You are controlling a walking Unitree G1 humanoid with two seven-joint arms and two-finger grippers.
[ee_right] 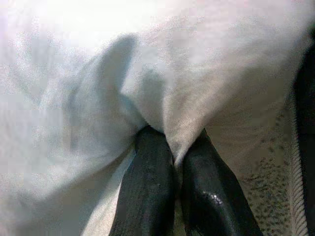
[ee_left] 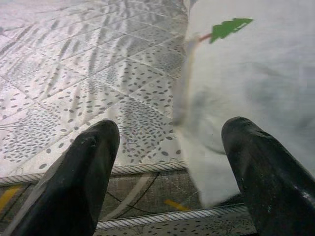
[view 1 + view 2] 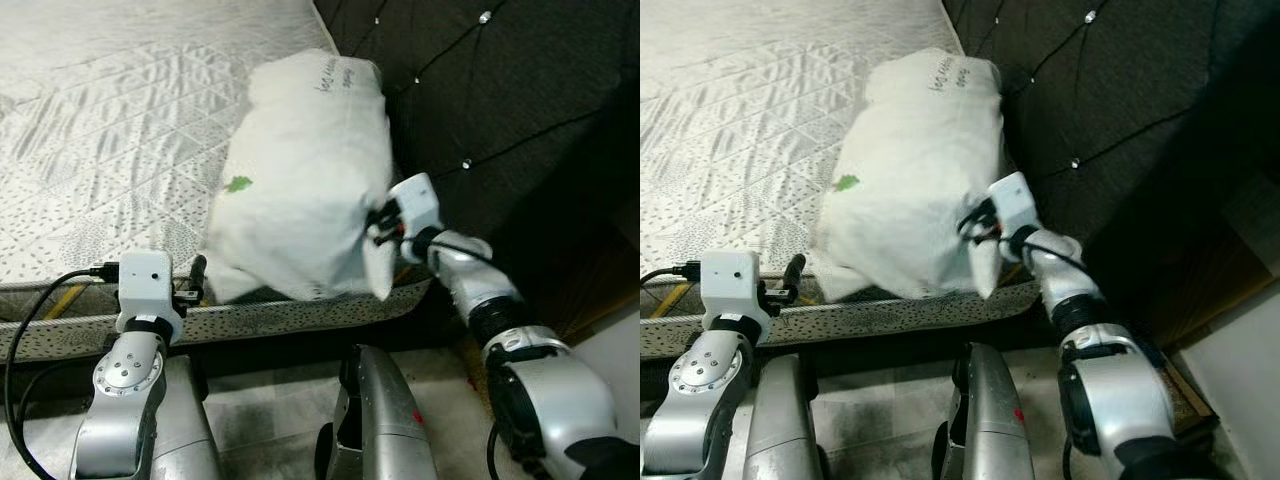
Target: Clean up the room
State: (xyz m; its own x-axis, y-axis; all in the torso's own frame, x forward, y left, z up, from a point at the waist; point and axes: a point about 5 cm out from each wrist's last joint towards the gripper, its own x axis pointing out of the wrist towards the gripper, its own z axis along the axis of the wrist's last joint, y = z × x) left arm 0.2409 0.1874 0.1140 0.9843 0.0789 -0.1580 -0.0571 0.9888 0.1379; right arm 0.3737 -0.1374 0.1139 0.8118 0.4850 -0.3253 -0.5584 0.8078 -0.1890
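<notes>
we see right gripper [image 1: 172, 162] — fingers pinching the white pillow [image 3: 300, 170] | pillow at mattress [image 3: 110, 130] corner | left gripper [image 2: 172, 182] fingers spread — beside pillow

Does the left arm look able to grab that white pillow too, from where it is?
Probably yes. The left gripper is open at the mattress edge, with the pillow right in front of its fingers and nothing between. The right gripper already pinches the pillow.
</notes>
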